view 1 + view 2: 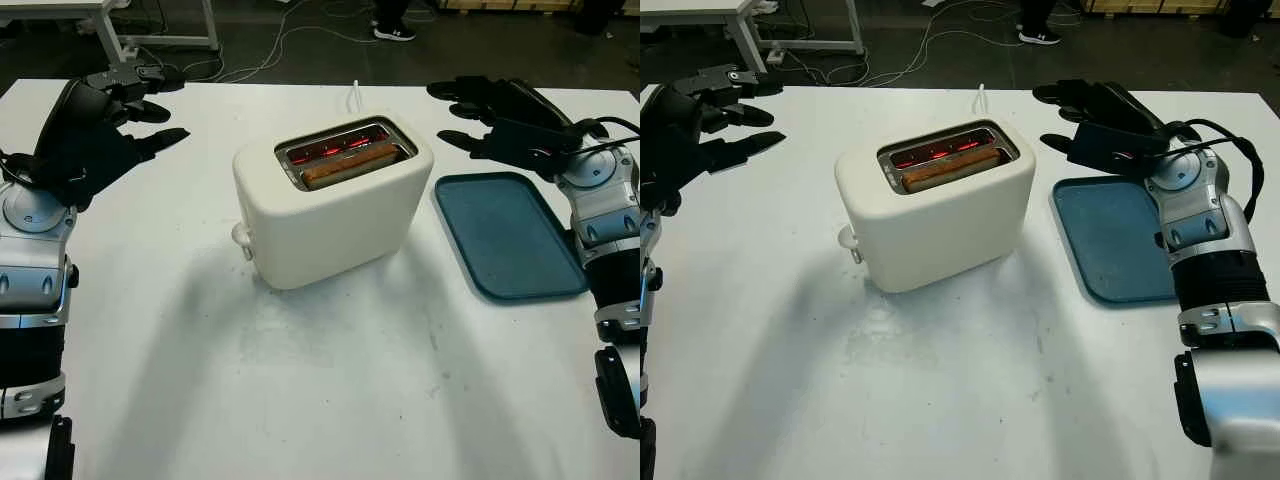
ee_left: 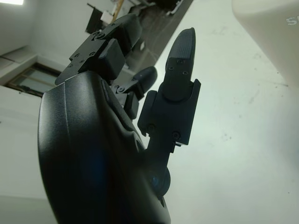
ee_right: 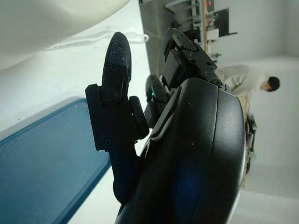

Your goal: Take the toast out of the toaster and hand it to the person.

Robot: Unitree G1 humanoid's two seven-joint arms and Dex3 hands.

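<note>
You see toast (image 1: 349,164) sitting in near slot of cream toaster (image 1: 330,212), mid worktop (image 1: 300,400), elements glowing red. Your left hand (image 1: 105,125) open, hovering far left of toaster. Your right hand (image 1: 500,120) open, above far end of blue tray (image 1: 510,240).

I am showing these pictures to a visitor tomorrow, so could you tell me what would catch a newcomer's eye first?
The cream toaster at the middle of the white table draws the eye first, its elements glowing red behind a slice of toast in the nearer slot. The black left hand and right hand hover open on either side of it. An empty blue tray lies to the toaster's right, under the right arm.
</note>
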